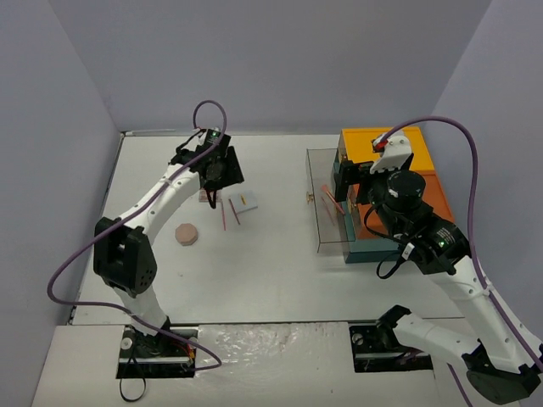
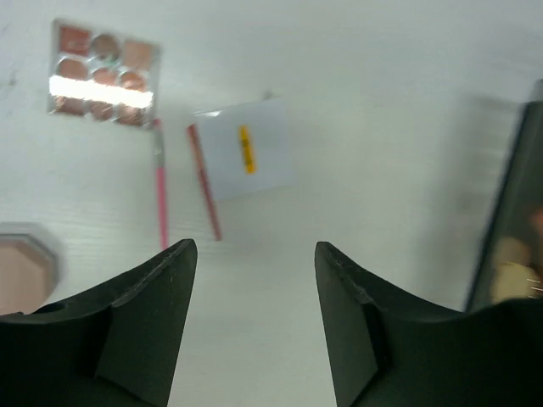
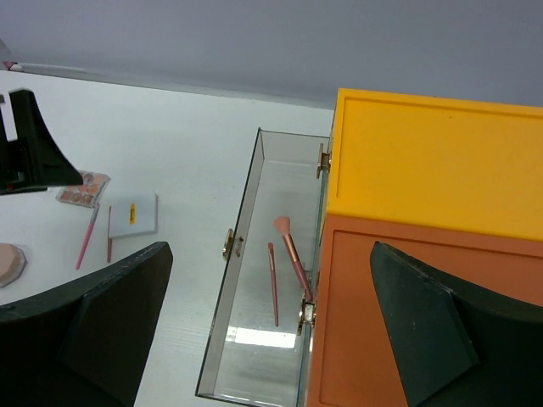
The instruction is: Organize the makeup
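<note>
The makeup lies left of centre on the white table: a pink-squared palette (image 2: 103, 72), a small white card (image 2: 246, 148), a pink pencil (image 2: 159, 199), a red pencil (image 2: 204, 182) and a peach compact (image 1: 187, 233). My left gripper (image 1: 219, 170) hovers above them, open and empty (image 2: 254, 280). My right gripper (image 1: 349, 188) is open and empty (image 3: 270, 254) above a clear drawer (image 3: 251, 195) that holds two pink brushes (image 3: 293, 254). No dark green disc is in view.
The large orange, yellow and teal box (image 1: 399, 182) stands at the right, with the clear drawer pulled out on its left side. Grey walls close the table at the back and both sides.
</note>
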Robot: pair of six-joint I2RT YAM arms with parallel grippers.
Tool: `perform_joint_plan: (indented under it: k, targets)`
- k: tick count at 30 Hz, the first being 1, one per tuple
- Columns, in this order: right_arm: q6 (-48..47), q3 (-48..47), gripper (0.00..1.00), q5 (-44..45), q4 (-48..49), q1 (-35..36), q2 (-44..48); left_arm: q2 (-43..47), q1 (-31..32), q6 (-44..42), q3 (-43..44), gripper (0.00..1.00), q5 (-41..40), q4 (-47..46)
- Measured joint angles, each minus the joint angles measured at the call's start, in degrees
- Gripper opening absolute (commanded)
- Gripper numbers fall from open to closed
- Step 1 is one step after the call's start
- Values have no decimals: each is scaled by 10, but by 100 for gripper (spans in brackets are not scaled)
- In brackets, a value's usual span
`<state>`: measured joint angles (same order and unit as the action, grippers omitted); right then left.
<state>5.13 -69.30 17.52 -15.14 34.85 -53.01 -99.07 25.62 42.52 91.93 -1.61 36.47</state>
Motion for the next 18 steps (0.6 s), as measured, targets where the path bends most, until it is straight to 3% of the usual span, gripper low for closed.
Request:
perform_joint_plan:
  k: [5,13,18]
  targets:
    - [0,0,100,-1,0,0,0,-62,-35,-40,-51,52,-3,32]
    - [0,0,100,-1,0,0,0,-185,-57,-75,-21,45,1,46]
    - [0,0,100,0,0,0,1,-208,-70,-81,-4,38,1,42]
